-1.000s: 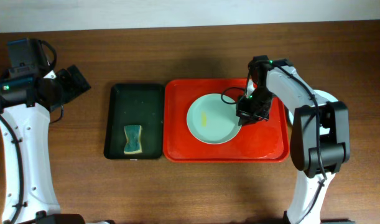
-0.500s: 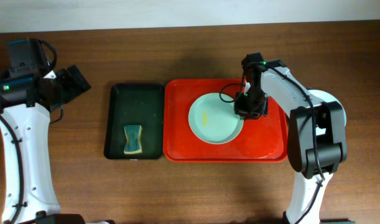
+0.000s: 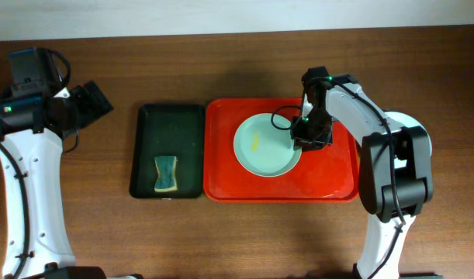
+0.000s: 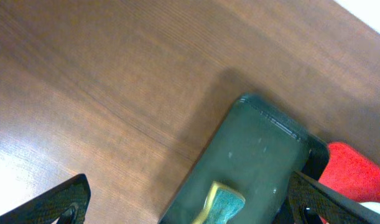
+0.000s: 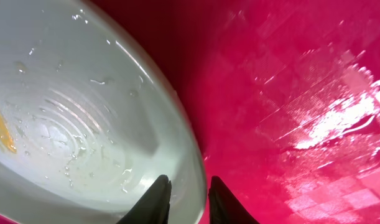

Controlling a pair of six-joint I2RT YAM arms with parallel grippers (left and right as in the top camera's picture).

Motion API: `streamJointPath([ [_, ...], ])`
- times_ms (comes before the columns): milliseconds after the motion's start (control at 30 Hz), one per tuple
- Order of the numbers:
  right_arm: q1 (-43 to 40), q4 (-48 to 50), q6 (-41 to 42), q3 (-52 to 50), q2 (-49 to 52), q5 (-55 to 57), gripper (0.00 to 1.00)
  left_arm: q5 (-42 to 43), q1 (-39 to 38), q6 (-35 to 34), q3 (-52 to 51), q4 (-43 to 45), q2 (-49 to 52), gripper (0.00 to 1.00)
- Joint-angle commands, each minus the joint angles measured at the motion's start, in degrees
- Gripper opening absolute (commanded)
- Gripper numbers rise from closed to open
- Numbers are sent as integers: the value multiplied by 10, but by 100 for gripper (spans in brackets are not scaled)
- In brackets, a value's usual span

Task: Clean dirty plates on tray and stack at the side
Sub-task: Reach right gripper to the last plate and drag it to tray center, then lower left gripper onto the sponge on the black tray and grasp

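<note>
Sponge [image 3: 166,173] is lying in the green-black tray [image 3: 171,124]; right gripper [image 5: 185,200] is part open at the rim of the wet, yellow-smeared plate [image 3: 260,151]; left gripper [image 4: 191,200] is gaping empty.

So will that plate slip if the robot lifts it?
Probably slippery: water beads dot the plate and the red tray looks wet. It looks stiff, so it shouldn't flop. If pinched at one rim by the right gripper, it may tilt.
</note>
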Motion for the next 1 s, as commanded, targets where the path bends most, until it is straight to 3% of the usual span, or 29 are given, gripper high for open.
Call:
streamJointPath([
  [0,-8,7,-28,-1,7,-7,22,0,2,-6,0,32,2,99],
  [67,-8,10,-47,-1,7,-7,21,1,2,-6,0,31,2,99],
  [100,-8,13,-58,-1,7,-7,19,40,1,-3,0,27,2,99],
  [167,-8,13,-58,-1,7,-7,18,148,-2,61,0,26,4,100],
  [233,-8,13,-57,-1,7,-7,12,223,-22,122,-1,5,12,90],
  [300,-8,14,-57,-1,7,-7,5,191,-54,133,-1,-35,26,88],
  [400,-8,13,-57,-1,7,-7,5,97,-108,133,-1,-101,58,87],
  [500,-8,13,-57,-1,7,-8,10,31,-158,133,-1,-151,99,76],
  [733,-8,11,-57,-1,7,-8,12,27,-202,135,-7,-181,170,68],
  [833,-8,11,-57,-1,7,-8,12,30,-202,135,-32,-163,181,51],
  [900,-8,10,-57,-1,7,-8,12,34,-202,134,-56,-140,181,46],
  [967,-8,10,-57,-1,7,-8,13,38,-202,132,-80,-120,181,47],
])
